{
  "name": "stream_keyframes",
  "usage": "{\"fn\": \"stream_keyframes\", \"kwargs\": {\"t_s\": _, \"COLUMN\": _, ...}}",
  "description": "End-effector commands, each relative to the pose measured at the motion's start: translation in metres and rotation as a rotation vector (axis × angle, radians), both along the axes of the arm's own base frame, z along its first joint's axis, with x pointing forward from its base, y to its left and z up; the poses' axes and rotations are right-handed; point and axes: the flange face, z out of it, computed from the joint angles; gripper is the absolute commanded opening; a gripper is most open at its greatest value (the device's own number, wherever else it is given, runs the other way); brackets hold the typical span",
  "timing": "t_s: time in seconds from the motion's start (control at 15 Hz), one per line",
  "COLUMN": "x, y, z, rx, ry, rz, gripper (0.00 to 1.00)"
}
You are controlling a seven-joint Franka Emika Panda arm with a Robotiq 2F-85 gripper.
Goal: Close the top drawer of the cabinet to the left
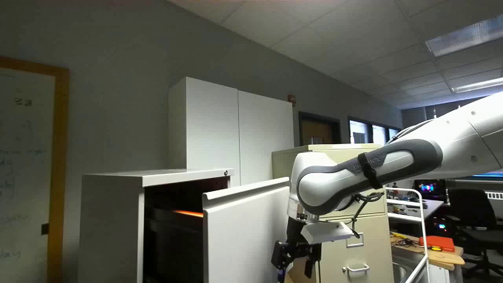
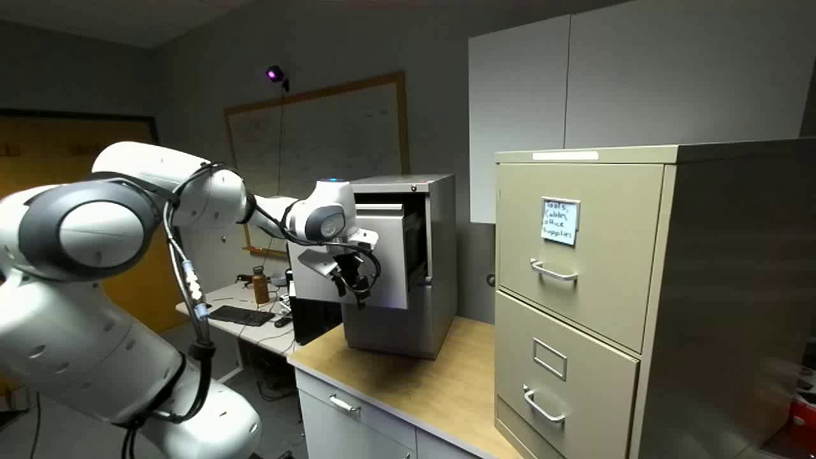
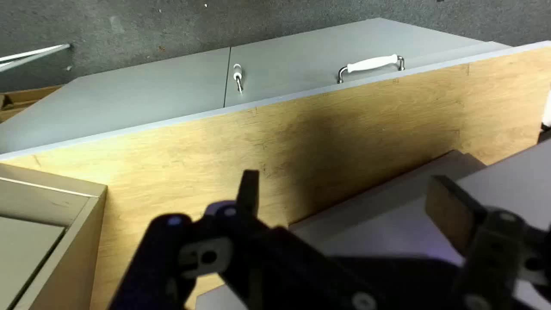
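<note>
Drawer juts from the cabinet, an orange strip showing inside, the jaws spread wide.

Just the one gripper here, two fingers on it. Right by it there's one top drawer in one grey cabinet. Off to the gripper's side, one beige filing cabinet, two handles. Below it, one tan countertop. Higher up, one white cupboard, two doors.

The top drawer juts out — free room separates it from the beige cabinet.
</note>
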Motion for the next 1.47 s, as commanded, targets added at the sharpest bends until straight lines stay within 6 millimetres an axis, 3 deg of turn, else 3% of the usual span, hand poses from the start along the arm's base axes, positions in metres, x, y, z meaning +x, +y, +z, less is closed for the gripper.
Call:
{"fn": "stream_keyframes", "kwargs": {"t_s": 0.0, "x": 0.0003, "y": -0.0001, "z": 0.0011, "rx": 0.0, "ry": -0.001, "rz": 0.0, "gripper": 1.0}}
{"fn": "stream_keyframes", "kwargs": {"t_s": 1.4, "x": -0.0005, "y": -0.0003, "z": 0.0021, "rx": -0.008, "ry": -0.001, "rz": -0.012, "gripper": 1.0}}
